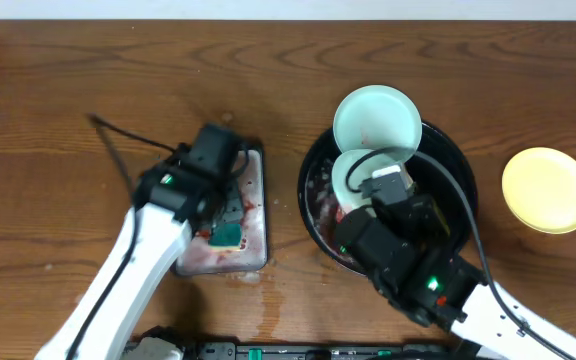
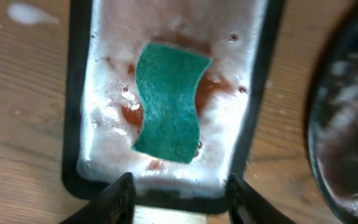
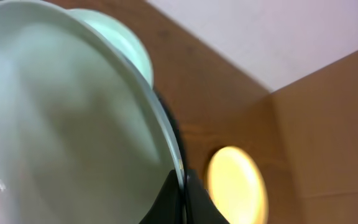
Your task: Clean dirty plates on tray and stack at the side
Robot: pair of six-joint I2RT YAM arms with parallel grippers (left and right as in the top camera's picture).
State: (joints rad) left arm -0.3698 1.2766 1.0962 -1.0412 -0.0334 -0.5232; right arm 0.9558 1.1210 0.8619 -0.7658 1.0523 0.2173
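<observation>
1. The right pincer (image 3: 182,191) is clamped shut on the rim of a mint plate (image 3: 61,124), holding it tilted over the black tray (image 1: 443,145).
2. The left pincer (image 2: 180,200) is about half open and holds nothing, above the near end of the small tray (image 2: 73,124).
3. A second mint plate (image 1: 376,118) leans on the black tray's rim at 12 o'clock.
4. The yellow plate (image 1: 548,190) lies on the table (image 1: 68,80) at 3 o'clock of the black tray.
5. The left wrist view shows the teal sponge (image 2: 169,102) lying in red-stained foam.
6. Only the right wrist view shows the grip on the rim.
</observation>
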